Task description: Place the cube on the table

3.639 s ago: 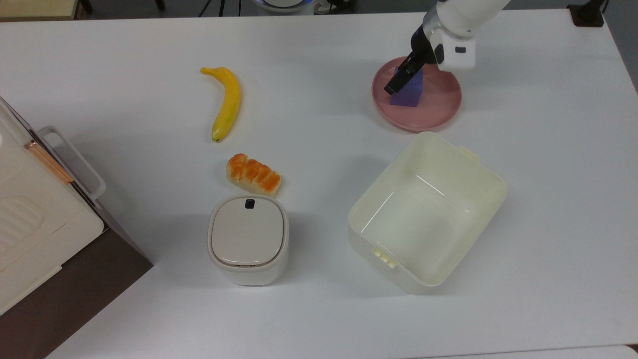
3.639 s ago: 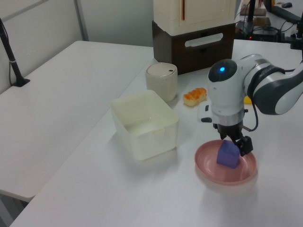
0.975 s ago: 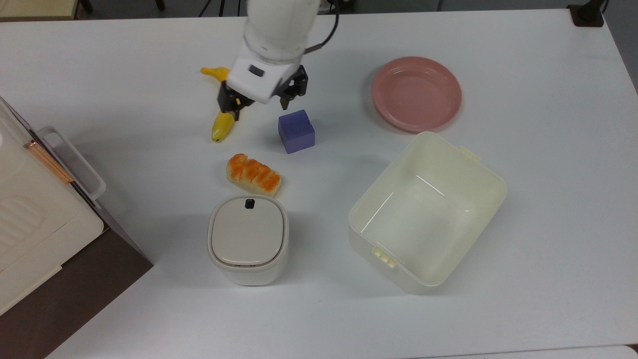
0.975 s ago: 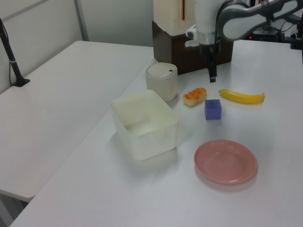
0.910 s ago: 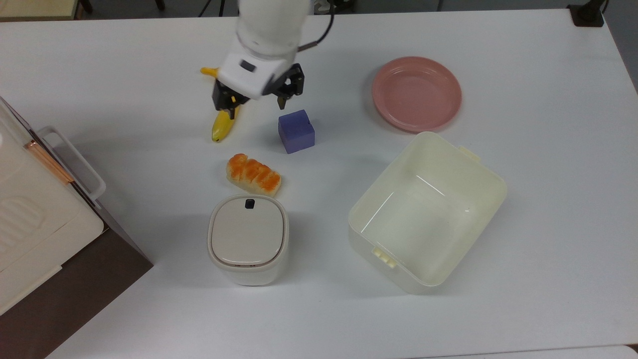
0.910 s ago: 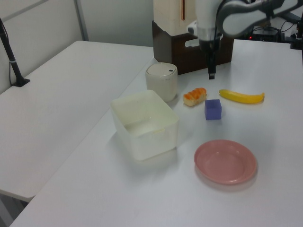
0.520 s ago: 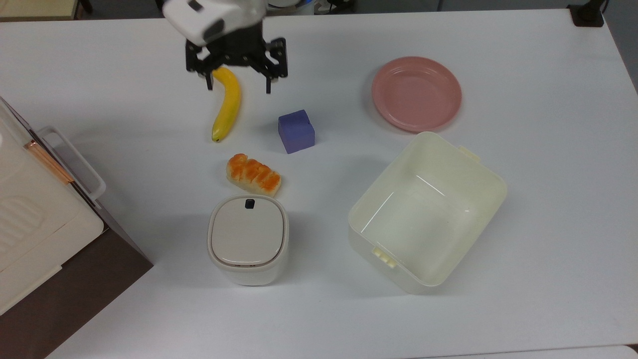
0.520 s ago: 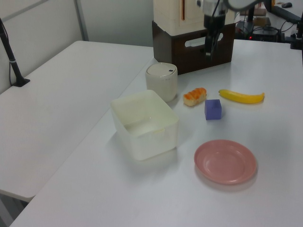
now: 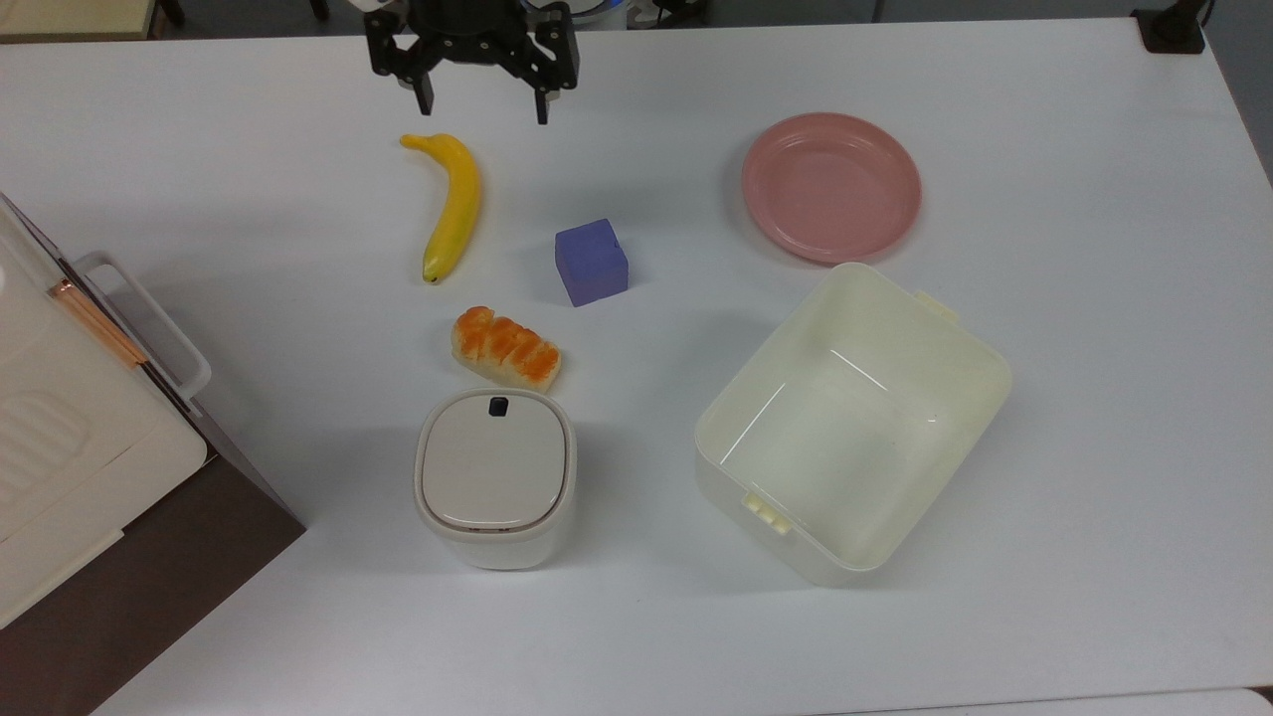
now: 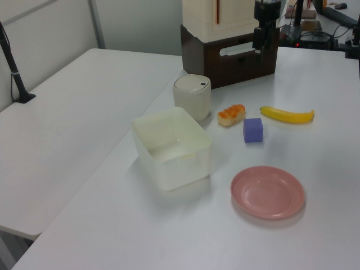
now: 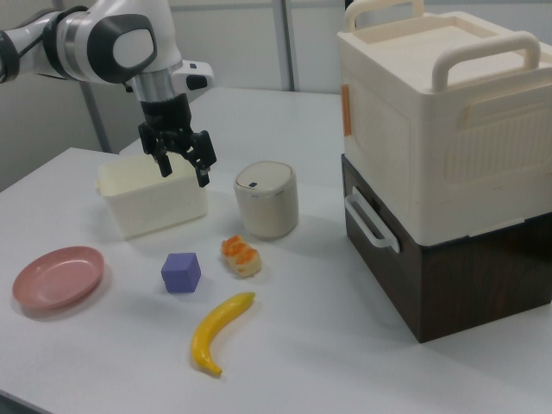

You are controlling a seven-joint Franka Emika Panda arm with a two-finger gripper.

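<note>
End effector was released, raised off the worktop at the top view's upper edge. Cube sat flat on the worktop between banana and pink plate, apart from both. Placement looked done; best to retreat straight up, clear of the banana. Open room toward the top view's right

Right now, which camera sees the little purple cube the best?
The top view shows the cube best: it looks straight down, so you see it sitting on the table between the banana and the pink plate. The left view and the right view show it smaller, from the side.
</note>
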